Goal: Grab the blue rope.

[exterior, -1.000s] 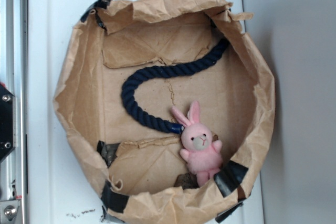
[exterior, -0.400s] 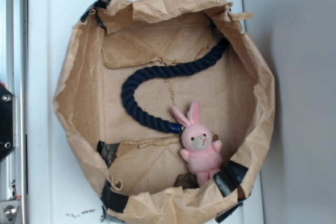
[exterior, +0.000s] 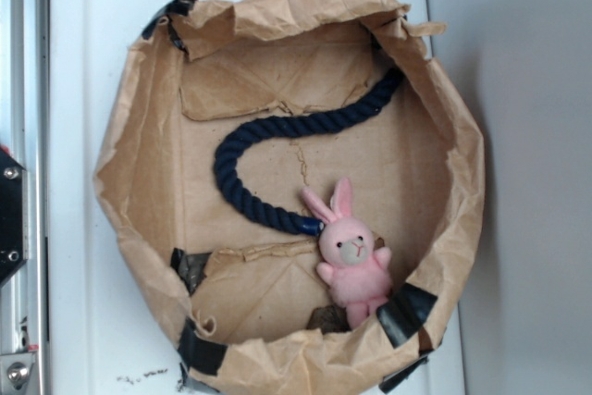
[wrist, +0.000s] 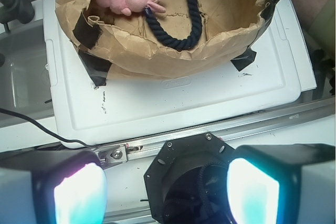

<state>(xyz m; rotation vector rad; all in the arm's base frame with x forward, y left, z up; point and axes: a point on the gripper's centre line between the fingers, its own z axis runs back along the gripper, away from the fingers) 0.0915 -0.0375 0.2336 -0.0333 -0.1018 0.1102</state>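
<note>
The blue rope (exterior: 277, 131) is a thick navy twisted rope lying in an S-curve on the floor of a brown paper basket (exterior: 139, 173). Its brighter blue end (exterior: 310, 225) touches the ear of a pink plush bunny (exterior: 353, 254). In the wrist view the blue rope (wrist: 181, 38) curves just inside the basket's near wall. My gripper (wrist: 165, 192) is open, its two glowing pads far apart, nothing between them. It hovers over the black robot base (wrist: 189, 182), well short of the basket. The exterior view does not show the gripper.
The paper basket sits on a white plastic tray (exterior: 74, 71), its rim patched with black tape (exterior: 402, 312). A metal rail (wrist: 210, 135) runs between the tray and the robot base. A thin black cable (wrist: 37, 127) lies at the left.
</note>
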